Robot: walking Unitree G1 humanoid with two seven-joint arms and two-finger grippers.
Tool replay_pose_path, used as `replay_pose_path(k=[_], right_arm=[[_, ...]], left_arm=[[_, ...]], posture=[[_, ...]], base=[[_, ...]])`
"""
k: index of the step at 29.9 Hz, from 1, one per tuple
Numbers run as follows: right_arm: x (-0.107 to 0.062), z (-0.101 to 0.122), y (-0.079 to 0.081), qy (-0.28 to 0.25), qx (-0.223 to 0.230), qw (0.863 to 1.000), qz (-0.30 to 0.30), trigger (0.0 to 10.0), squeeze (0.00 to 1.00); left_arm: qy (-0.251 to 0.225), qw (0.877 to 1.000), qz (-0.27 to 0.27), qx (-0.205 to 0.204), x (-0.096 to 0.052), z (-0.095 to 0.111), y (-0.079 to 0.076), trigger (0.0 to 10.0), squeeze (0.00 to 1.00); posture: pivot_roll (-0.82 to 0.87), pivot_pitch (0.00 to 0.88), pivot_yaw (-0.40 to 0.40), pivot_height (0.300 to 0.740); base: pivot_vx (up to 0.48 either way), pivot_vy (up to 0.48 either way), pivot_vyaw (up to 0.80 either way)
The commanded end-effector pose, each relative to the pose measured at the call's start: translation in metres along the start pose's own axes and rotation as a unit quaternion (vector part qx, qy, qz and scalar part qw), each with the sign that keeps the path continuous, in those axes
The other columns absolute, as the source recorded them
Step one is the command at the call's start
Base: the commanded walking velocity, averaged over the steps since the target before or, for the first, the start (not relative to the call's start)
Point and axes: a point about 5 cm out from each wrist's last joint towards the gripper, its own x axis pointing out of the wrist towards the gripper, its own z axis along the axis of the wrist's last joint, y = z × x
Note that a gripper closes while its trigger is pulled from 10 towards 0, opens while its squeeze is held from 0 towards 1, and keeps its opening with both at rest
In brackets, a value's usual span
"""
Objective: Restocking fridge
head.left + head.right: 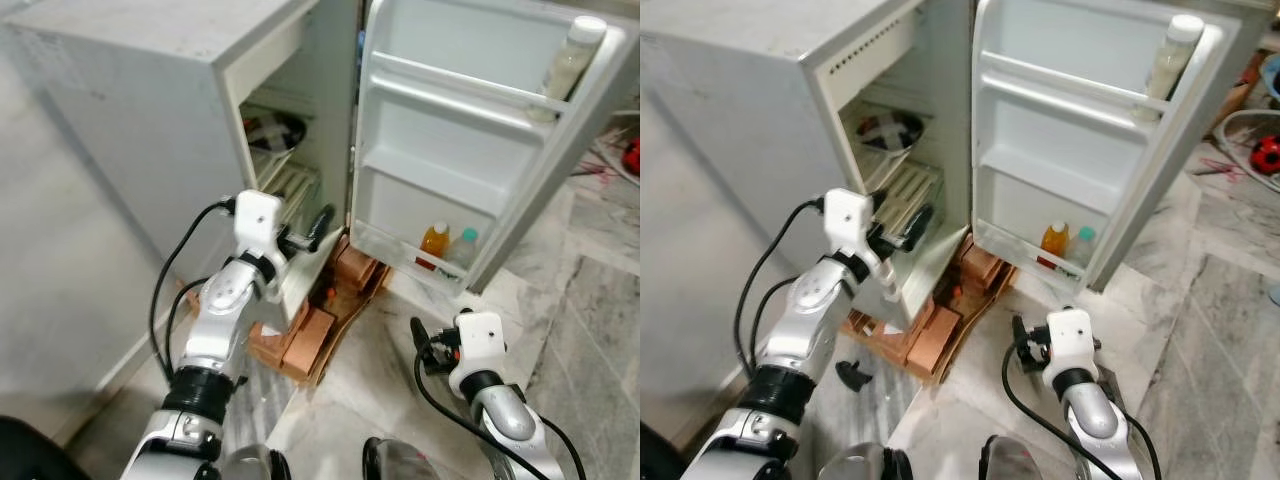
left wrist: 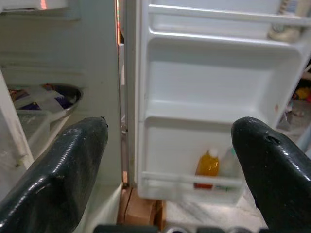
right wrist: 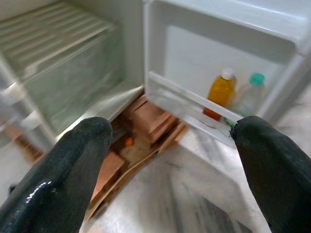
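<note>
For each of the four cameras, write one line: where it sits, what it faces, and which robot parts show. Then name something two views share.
Left eye, head: looks down at the open fridge; both silver arms show.
Right eye, head: same scene.
Left wrist: faces the door shelves between open fingers.
Right wrist: faces the bottom door shelf between open fingers.
Shared: both wrist views show the orange bottle beside a clear bottle.

1. A marble-patterned floor (image 1: 600,330) carries a small fridge (image 1: 150,110), raised on red bricks (image 1: 300,345).
2. The lowest door shelf (image 3: 194,104) holds an orange bottle (image 3: 219,92) beside a clear bottle with a green cap (image 3: 250,94).
3. A pale bottle (image 1: 570,60) stands in the top door shelf (image 1: 455,95).
4. A dark bowl (image 1: 890,130) rests on an inner shelf.
</note>
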Motion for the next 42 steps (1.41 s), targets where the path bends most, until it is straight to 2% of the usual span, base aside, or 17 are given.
replay_pose_path(k=[1, 4, 6, 13, 22, 31, 42], right_arm=[[0.003, 0.003, 0.001, -0.008, 0.008, 1.000, -0.003, 10.0, 0.00], [0.010, 0.010, 0.011, -0.025, 0.004, 1.000, 0.009, 10.0, 0.00], [0.014, 0.015, 0.014, -0.033, 0.005, 0.999, 0.011, 10.0, 0.00], [0.026, 0.025, 0.012, -0.055, 0.021, 0.998, -0.004, 10.0, 0.00], [0.036, 0.033, 0.008, -0.069, 0.019, 0.997, -0.012, 10.0, 0.00], [0.040, 0.037, 0.008, -0.080, 0.018, 0.997, -0.014, 10.0, 0.00], [0.045, 0.038, 0.010, -0.083, 0.018, 0.996, -0.015, 10.0, 0.00]], left_arm=[[0.009, 1.000, 0.009, 0.009, -0.008, -0.004, 0.003, 10.0, 0.00], [0.025, 0.999, 0.017, 0.018, -0.018, -0.013, 0.006, 10.0, 0.00], [0.034, 0.999, 0.030, 0.010, -0.023, -0.018, 0.008, 10.0, 0.00], [0.059, 0.997, 0.054, 0.006, -0.041, -0.036, 0.010, 10.0, 0.00], [0.073, 0.993, 0.087, 0.008, -0.046, -0.044, 0.021, 10.0, 0.00], [0.080, 0.993, 0.085, 0.008, -0.050, -0.052, 0.011, 10.0, 0.00], [0.089, 0.993, 0.082, 0.010, -0.048, -0.056, 0.010, 10.0, 0.00]], posture=[[-0.06, 0.056, 0.047, 0.740], [-0.06, 0.049, 0.046, 0.740], [-0.06, 0.041, 0.043, 0.740], [-0.07, 0.010, 0.027, 0.740], [-0.07, 0.000, 0.025, 0.740], [-0.07, 0.000, 0.026, 0.740], [-0.07, 0.000, 0.029, 0.740]], base=[[0.266, -0.356, -0.57], [0.268, -0.395, 0.00], [0.266, -0.398, 0.00], [0.291, -0.377, 0.00], [0.343, -0.332, 0.00], [0.357, -0.317, 0.00], [0.108, -0.401, -0.80]])
